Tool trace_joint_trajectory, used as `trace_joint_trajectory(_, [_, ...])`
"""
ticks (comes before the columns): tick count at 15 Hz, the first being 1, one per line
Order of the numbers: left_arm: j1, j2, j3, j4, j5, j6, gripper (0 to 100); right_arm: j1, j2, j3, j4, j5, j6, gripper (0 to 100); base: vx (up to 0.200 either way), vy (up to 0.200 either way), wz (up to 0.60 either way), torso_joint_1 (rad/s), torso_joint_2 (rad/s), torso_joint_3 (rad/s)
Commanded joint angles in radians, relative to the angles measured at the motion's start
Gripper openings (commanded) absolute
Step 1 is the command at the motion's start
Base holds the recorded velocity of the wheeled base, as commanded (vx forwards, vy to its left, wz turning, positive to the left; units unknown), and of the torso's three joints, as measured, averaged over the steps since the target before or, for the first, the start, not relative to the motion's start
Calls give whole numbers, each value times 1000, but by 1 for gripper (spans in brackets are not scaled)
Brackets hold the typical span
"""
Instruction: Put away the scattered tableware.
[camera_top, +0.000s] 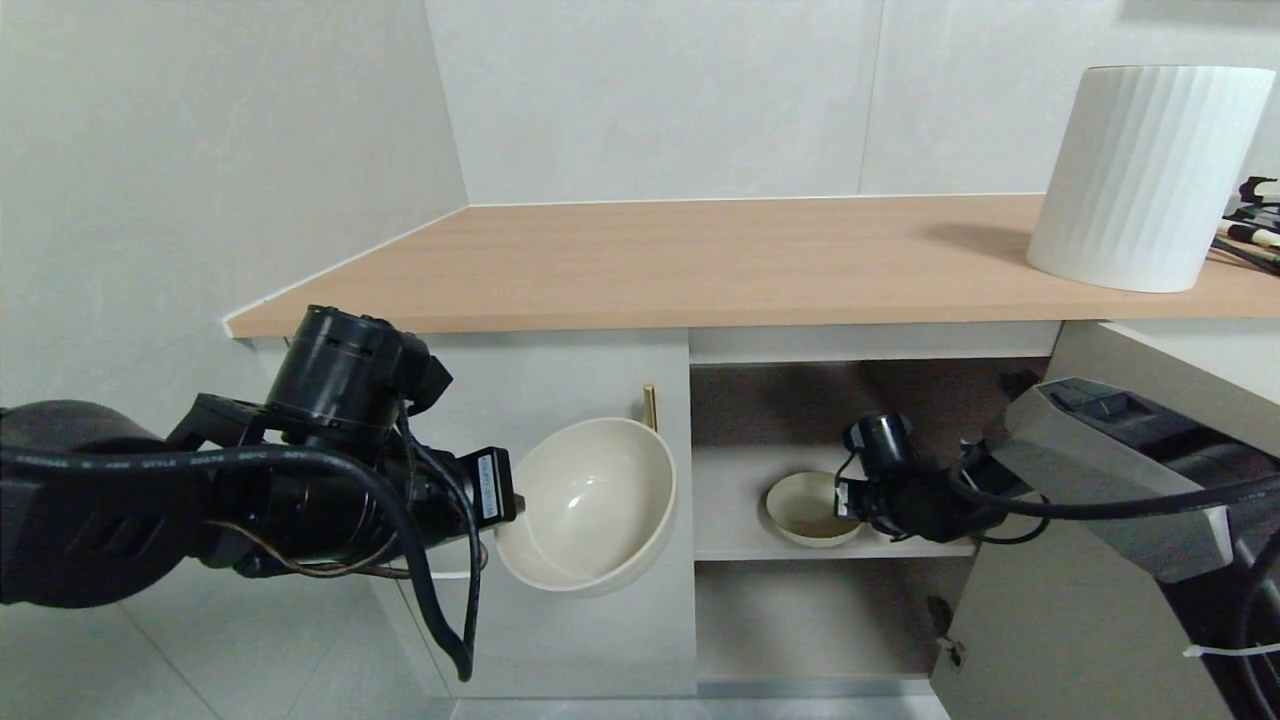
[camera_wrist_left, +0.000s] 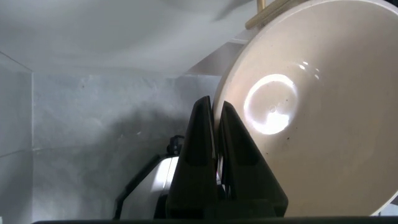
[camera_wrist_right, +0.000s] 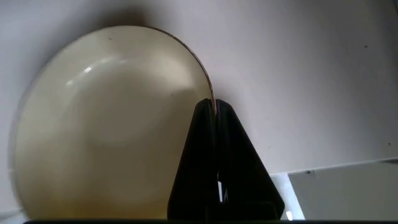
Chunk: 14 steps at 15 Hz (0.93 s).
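The left claw (camera_top: 515, 500) is clenched on the rim of a large bowl (camera_top: 590, 510). In the left wrist view its two fingers (camera_wrist_left: 214, 115) are pressed nearly together, with the bowl's edge (camera_wrist_left: 311, 106) pinched between them. The bowl hangs in the air, tipped so its hollow faces up and toward the robot. It is in front of the closed door (camera_top: 560, 390) of the cupboard and just below that door's brass handle (camera_top: 649, 405).

The right claw (camera_top: 845, 497) is inside the open half of the cupboard. Its fingers (camera_wrist_right: 214, 109) are also closed, gripping the thin rim of a small bowl (camera_wrist_right: 106, 118). In the head view the small bowl (camera_top: 805, 508) appears to sit upright on the middle shelf (camera_top: 735, 548), though whether its full weight rests there cannot be told.

The relation that matters is sideways. The open compartment lies to the right of the large bowl and farther in, and the right arm occupies part of that opening. The bare stretch of shelf is on the left side, between the door edge and the small bowl, which is the side nearer the left arm. By this reckoning, the small bowl is nearly stowed and needs only letting go, while the large one has yet to go in.

Above the cupboard runs a wooden counter (camera_top: 700, 260), with a ribbed white tub (camera_top: 1150, 175) at its right end.
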Motion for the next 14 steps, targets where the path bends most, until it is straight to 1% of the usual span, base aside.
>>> trace_joint_trajectory(1, [-6,4,2,0,0,-1,0,-6,30,-30,-1,-5,4,0,0,0,0,0,0,0])
trace_joint_trajectory(4, [-6,9,2,1,2,-2,0,-24,53,-71,-1,-36,5,0,0,0,0,0,0,0])
trace_joint_trajectory(6, [-6,13,0,0,0,-2,0,-26,53,-79,-1,-38,5,0,0,0,0,0,0,0])
trace_joint_trajectory(11, [-6,17,-1,0,2,-2,0,-26,45,-68,4,-38,5,0,0,0,0,0,0,0])
trace_joint_trajectory(14, [-6,17,-1,0,2,-4,0,-18,30,-39,3,-36,5,0,0,0,0,0,0,0])
